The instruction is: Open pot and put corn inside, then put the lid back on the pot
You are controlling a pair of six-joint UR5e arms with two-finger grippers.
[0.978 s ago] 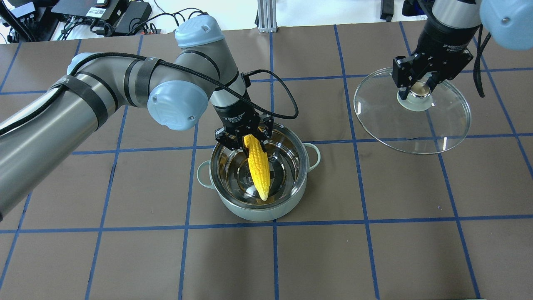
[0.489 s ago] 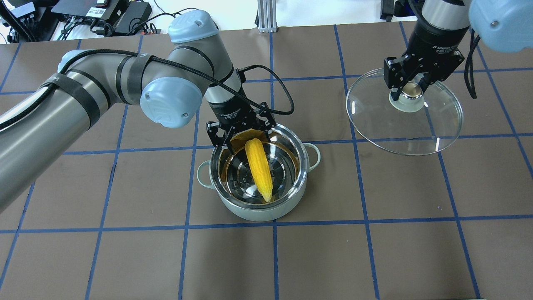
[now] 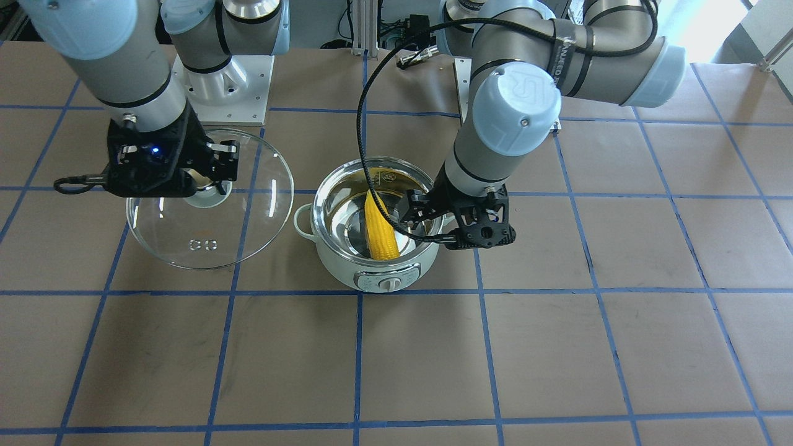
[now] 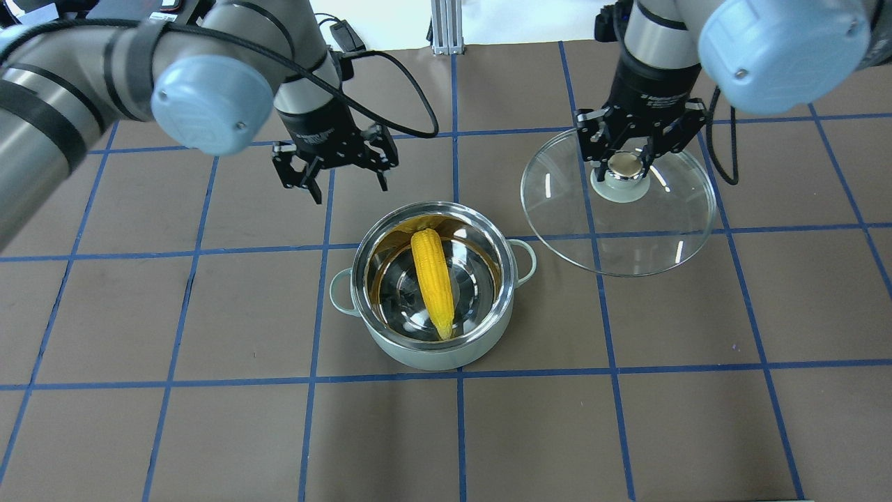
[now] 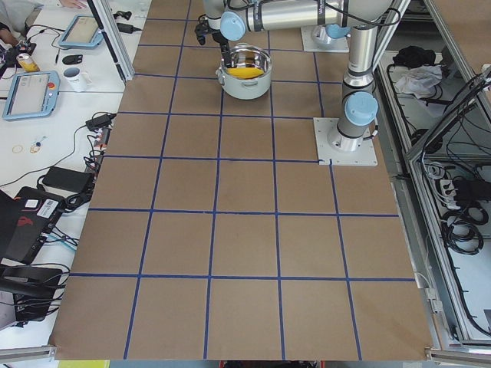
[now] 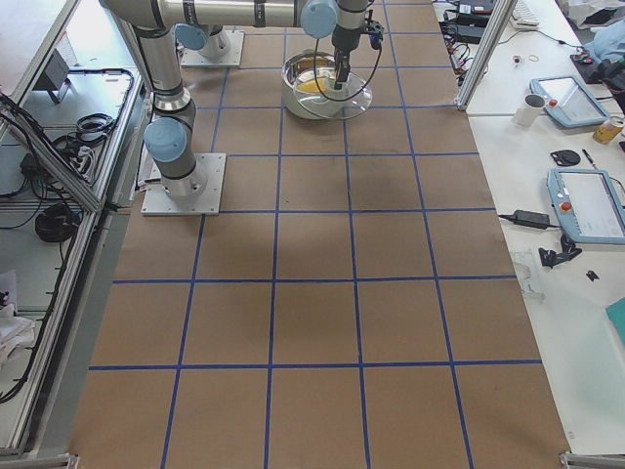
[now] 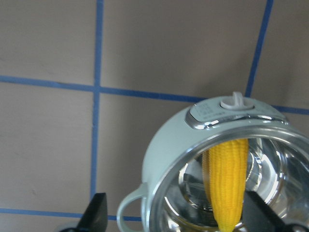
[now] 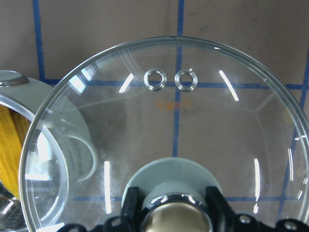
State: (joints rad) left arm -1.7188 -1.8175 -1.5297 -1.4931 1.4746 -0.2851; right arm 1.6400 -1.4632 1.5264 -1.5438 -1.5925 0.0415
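Left fingers [image 4: 313,189] apart, right fingers [image 4: 599,157] gripping lid [image 4: 620,230], corn [image 4: 432,279] in pot [image 4: 418,355], cap logo [image 3: 514,93] possibly UR

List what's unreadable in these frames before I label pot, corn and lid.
Left wrist view: one end of the corn is cut off by the bottom edge.
Right wrist view: the knob of the lid is mostly cut off by the bottom edge and covered by the right gripper.
Front-facing view: the dial markings on the pot are too small to read.
Both side views: pot contents and lid are too small for detail.
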